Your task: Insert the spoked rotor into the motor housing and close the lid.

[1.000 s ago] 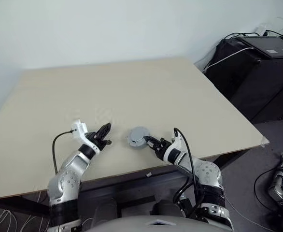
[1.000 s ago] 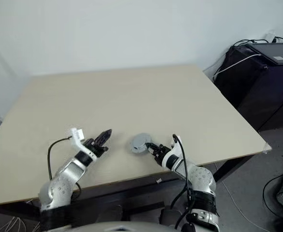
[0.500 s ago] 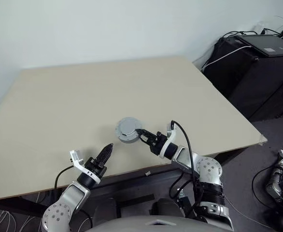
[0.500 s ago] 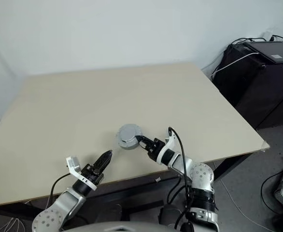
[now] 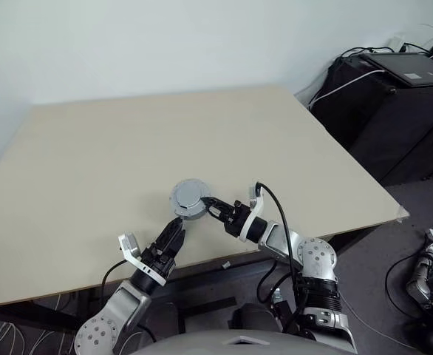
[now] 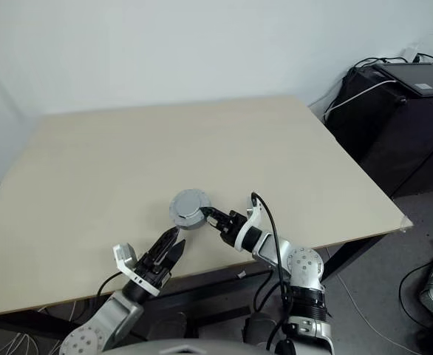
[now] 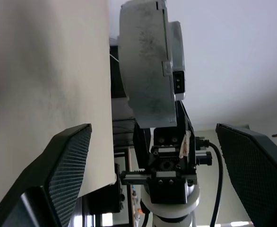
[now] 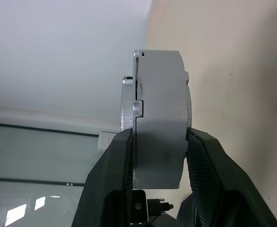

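Observation:
My right gripper is shut on the rim of the motor housing, a round grey shell. It holds the housing close over the beige table, near the front edge. The lid, light grey with a raised centre, sits on top of the housing. In the right wrist view both fingers clamp the housing by its sides. My left gripper stands open just in front of and below the housing, with nothing between its fingers. The spoked rotor is hidden.
A black cabinet with cables stands to the right of the table. A tiny white scrap lies under the table's front edge. A pale wall rises behind the table's far edge.
My left gripper has opened, pulled back to the table's front edge and swung right toward the housing. My right gripper has lifted the housing and carried it left. The camera has shifted too.

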